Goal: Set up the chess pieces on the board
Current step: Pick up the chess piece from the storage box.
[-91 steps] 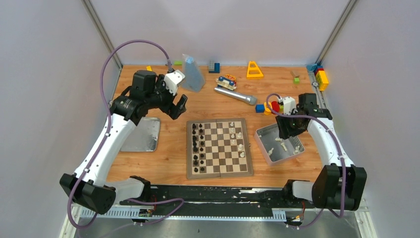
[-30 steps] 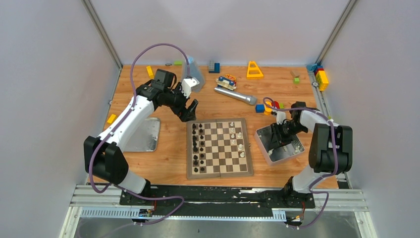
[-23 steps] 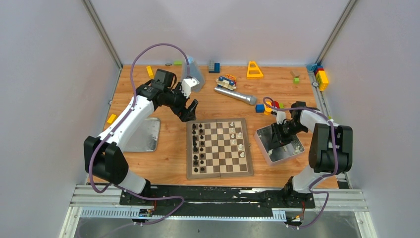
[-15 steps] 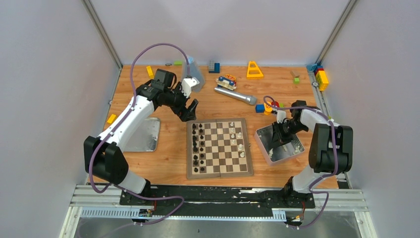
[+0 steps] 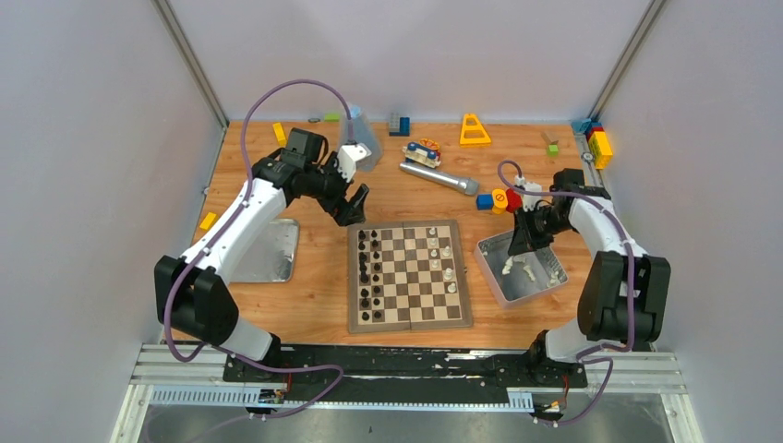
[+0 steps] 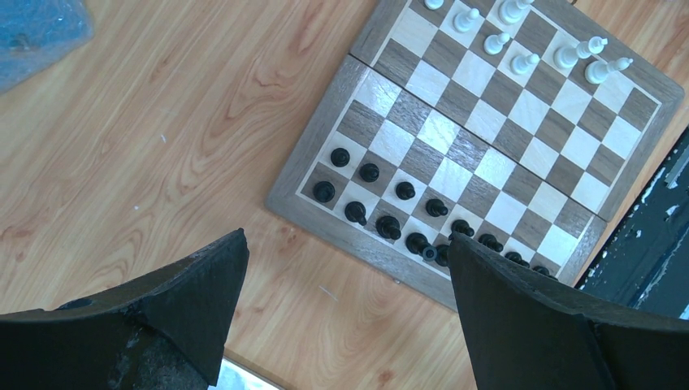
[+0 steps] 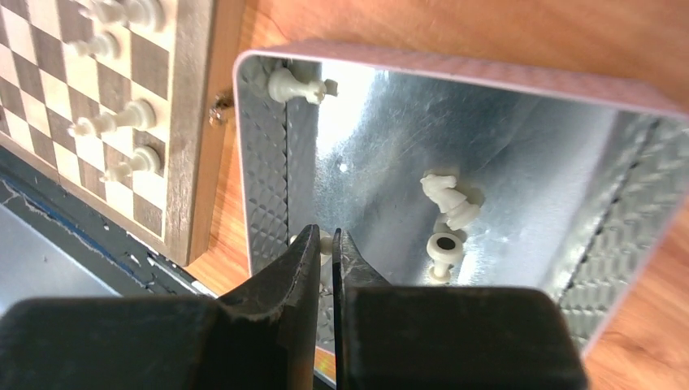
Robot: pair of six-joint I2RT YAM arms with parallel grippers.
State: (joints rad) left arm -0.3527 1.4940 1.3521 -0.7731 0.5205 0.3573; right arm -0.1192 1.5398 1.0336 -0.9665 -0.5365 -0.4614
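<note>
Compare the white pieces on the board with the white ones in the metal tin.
On the board the white pieces stand upright, one to a square; in the tin the loose pieces lie tipped over. The white pieces sit spaced in rows; the loose pieces lie scattered, some bunched together. Both lots are cream and similarly small.

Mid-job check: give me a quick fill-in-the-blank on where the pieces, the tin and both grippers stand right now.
1. The left gripper hovers by the far-left corner of the board with its jaws wide ___.
2. The right gripper hangs above the tin with its jaws nearly ___.
3. In the top view, the tin with the loose white chess pieces sits to the board's ___.
4. The pieces lined along the board's left edge in the top view are ___.

Missing words: open; shut; right; black.
</note>
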